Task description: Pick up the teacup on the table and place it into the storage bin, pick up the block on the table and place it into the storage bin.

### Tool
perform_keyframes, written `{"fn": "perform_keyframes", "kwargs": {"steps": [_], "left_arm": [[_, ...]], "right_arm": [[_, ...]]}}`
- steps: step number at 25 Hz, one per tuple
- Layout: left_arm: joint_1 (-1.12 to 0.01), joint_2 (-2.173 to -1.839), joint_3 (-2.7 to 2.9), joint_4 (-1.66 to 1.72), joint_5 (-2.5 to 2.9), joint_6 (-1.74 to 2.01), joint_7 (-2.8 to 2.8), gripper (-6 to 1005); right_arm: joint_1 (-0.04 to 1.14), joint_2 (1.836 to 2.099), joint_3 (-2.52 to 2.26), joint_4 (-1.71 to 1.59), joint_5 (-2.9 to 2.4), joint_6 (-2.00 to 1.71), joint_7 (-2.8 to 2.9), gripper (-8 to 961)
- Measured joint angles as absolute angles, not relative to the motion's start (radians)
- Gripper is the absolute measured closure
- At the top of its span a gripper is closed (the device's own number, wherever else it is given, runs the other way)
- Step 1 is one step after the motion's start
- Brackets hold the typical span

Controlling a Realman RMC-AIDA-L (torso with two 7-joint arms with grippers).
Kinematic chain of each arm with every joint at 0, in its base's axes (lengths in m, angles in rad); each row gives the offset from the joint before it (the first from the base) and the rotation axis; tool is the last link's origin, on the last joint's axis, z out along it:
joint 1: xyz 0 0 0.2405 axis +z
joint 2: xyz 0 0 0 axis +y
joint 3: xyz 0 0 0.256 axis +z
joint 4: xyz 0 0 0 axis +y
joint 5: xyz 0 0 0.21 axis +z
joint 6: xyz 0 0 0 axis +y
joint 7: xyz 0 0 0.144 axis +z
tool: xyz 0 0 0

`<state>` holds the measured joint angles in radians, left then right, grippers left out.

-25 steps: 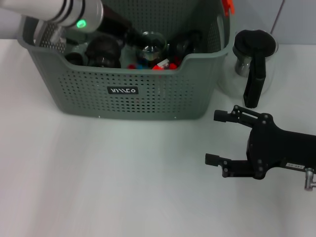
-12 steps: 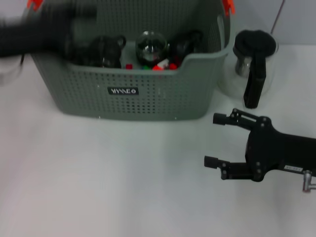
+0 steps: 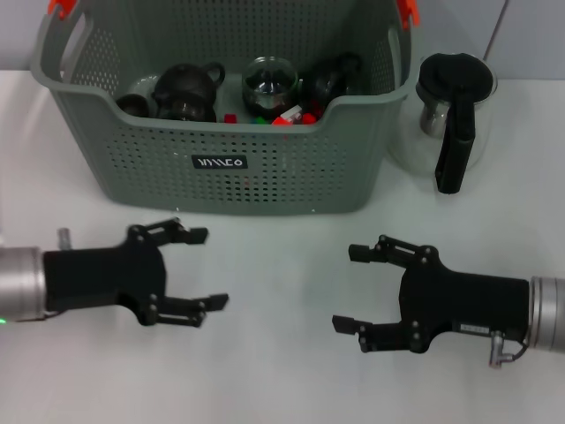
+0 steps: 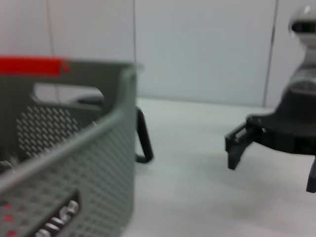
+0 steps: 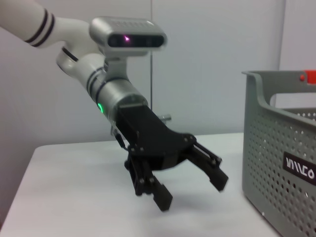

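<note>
The storage bin [image 3: 265, 172] is a muted grey-green, peppered all over with rows of tiny holes, with bright orange clips [image 3: 408, 11] on its handles and a little black label [image 3: 220, 162] with white lettering on the near wall. Inside it I can see dark brown-black teapots [image 3: 185, 91], a clear glass teacup [image 3: 270, 81] and a jumble of red, blue and green blocks [image 3: 284, 116], and to its right there's a clear glass pitcher [image 3: 452, 119] with a black lid and handle. My left gripper [image 3: 192, 269] and my right gripper [image 3: 355, 290] are both matte black on silver-grey wrists, all over a plain white table [image 3: 282, 371].
</note>
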<state>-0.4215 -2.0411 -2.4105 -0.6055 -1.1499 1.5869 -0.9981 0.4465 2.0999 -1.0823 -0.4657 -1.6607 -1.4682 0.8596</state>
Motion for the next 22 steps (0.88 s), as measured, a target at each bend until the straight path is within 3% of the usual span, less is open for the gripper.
{"fn": "perform_keyframes", "kwargs": {"steps": [1, 6, 22], "left_arm": [[-0.437, -2.055, -2.41, -0.59, -1.122, 1.573, -0.989, 65], [-0.45, -2.061, -2.41, -0.577, -1.116, 1.572, -0.986, 65], [-0.436, -2.058, -2.409, -0.565, -1.111, 1.605, -0.996, 65]], "right_arm": [[0.446, 2.1, -1.08, -0.458, -1.659, -1.474, 0.848, 8], [0.443, 2.1, -1.073, -0.432, -1.653, -1.495, 0.819, 8], [0.443, 2.099, -1.072, -0.425, -1.652, -1.49, 0.824, 8]]}}
